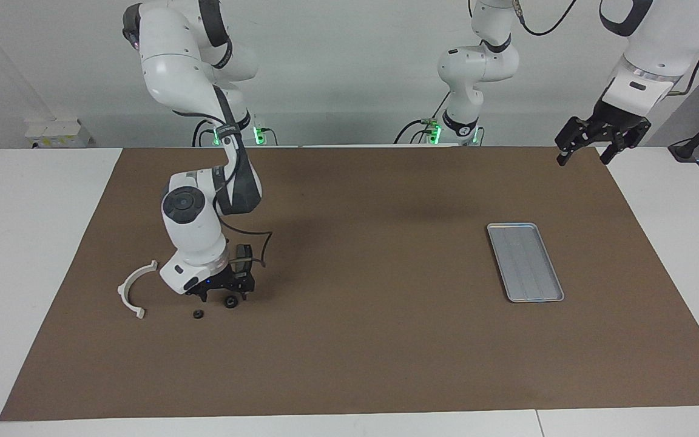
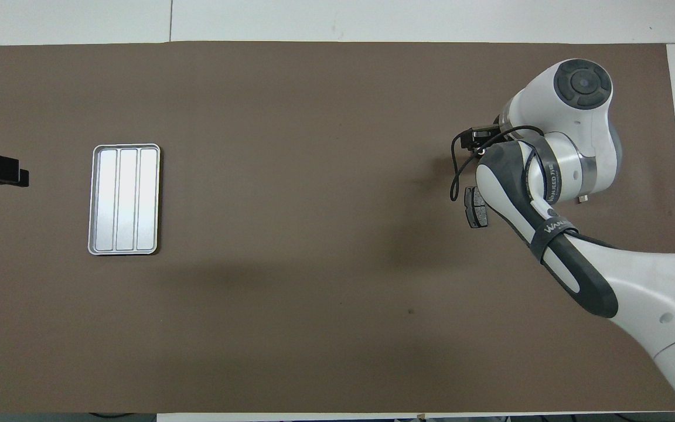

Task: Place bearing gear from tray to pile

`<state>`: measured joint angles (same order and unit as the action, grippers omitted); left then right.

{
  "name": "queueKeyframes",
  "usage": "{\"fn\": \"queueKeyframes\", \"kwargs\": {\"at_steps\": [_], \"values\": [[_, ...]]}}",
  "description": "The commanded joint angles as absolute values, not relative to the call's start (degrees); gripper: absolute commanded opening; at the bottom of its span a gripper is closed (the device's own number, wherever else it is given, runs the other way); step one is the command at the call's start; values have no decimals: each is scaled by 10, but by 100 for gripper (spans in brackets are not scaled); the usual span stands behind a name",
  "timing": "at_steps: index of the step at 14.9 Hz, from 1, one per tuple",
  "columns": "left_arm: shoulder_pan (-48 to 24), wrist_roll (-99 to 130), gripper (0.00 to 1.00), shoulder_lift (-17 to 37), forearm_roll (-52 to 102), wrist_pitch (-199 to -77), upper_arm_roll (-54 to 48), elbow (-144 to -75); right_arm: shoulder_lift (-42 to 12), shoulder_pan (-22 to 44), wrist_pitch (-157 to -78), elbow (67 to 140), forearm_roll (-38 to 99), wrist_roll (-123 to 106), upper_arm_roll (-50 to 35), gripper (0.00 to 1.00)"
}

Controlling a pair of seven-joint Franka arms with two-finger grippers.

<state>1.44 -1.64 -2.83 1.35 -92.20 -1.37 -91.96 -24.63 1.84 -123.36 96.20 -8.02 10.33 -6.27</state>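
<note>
Since gear sits on brown mat directly under right hand, fingers spread wide and gripping nothing, step judged: drop-off at pile, release done.
Facing view: gear at 3 o'clock of white bracket, small black ring between them.
Tray at 3 o'clock of gear, well apart, nothing in it.
Gear: small, dark, round.
Next: right hand lifts straight up, clear of gear.
Left hand waits, wide open, 1 o'clock of tray.
</note>
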Motion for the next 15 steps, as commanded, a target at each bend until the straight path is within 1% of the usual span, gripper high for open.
{"fn": "queueKeyframes", "kwargs": {"at_steps": [1, 3, 7, 10, 15], "values": [[8, -18, 100, -44, 11, -926, -9, -940, -165, 8, -1179, 989, -71, 100, -68, 100], [9, -18, 100, -44, 11, -927, -9, -940, -113, 8, -1133, 991, -18, 102, -64, 100], [9, -18, 100, -44, 11, -926, -9, -940, -19, 8, -1010, 991, -8, 98, -63, 100], [9, -18, 100, -44, 11, -926, -9, -940, 34, 9, -934, 984, -4, 98, -63, 100], [9, -18, 100, -44, 11, -926, -9, -940, 45, 11, -833, 936, 0, 56, -58, 100]]}}
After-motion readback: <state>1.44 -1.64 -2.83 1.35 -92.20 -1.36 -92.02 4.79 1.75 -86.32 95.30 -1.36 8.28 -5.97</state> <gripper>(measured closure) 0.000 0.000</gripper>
